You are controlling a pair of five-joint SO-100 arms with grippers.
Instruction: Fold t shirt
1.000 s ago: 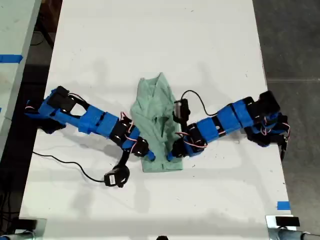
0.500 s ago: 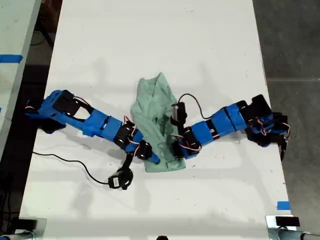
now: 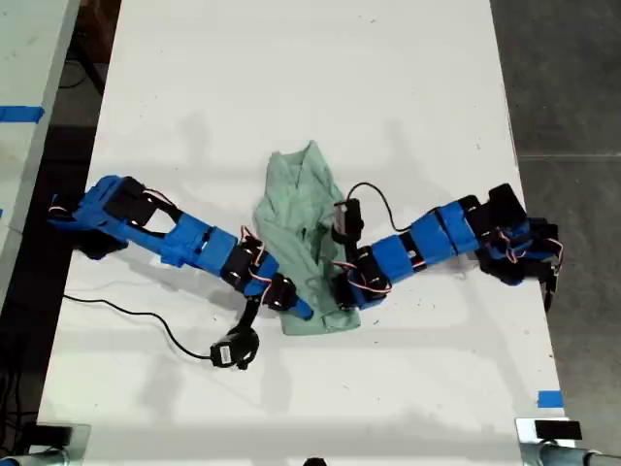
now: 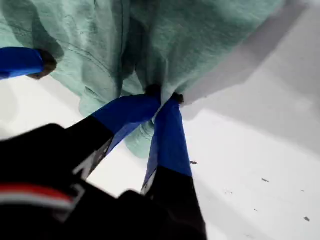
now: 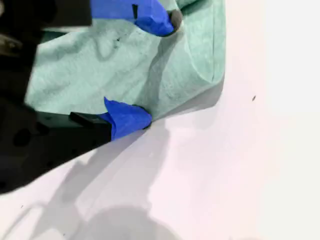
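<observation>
1 t shirt point(image 3: 301, 209), pale mint green and wrinkled, lies bunched lengthwise near the middle of the white worktop point(image 3: 291, 78), between my 2 blue arms. It is the only cloth there.

My first claw point(image 3: 299, 310) reaches in from the exterior view's left to the shirt's lower edge. In the first wrist view its 2 blue jaws are pressed together on a pinch of the hem point(image 4: 164, 97), and the cloth gathers into folds at the tips.

My second claw point(image 3: 339, 296) comes in from the exterior view's right, over the same end of the shirt. In the second wrist view it is spread point(image 5: 145, 70): 1 fingertip point(image 5: 127, 117) sits at the cloth's edge, and the other rests on the fabric.

1 blue tape mark point(image 3: 550, 398) sits on the worktop near the exterior view's lower right corner.
</observation>
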